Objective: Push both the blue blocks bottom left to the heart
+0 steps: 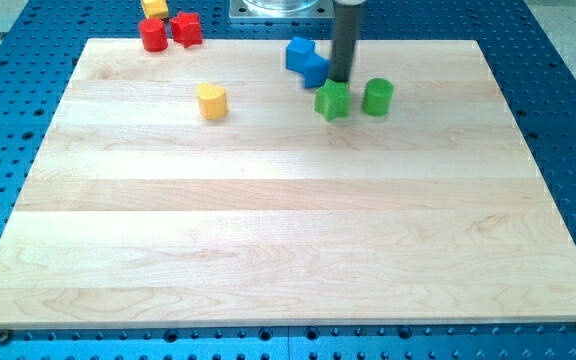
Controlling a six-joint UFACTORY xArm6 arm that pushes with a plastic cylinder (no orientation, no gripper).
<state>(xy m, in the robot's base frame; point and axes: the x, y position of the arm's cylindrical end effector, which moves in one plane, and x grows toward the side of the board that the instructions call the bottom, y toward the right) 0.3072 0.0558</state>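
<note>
Two blue blocks [306, 62] touch left of my tip [340, 80]; two green, two red, one yellow piece share the wooden bench [288, 250].

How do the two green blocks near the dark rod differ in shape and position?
The green star-shaped block has jagged points; the green cylinder block is round. The star lies directly below my tip, near the blue blocks; the cylinder sits apart toward the view's right. Both share colour and stand upright.
</note>
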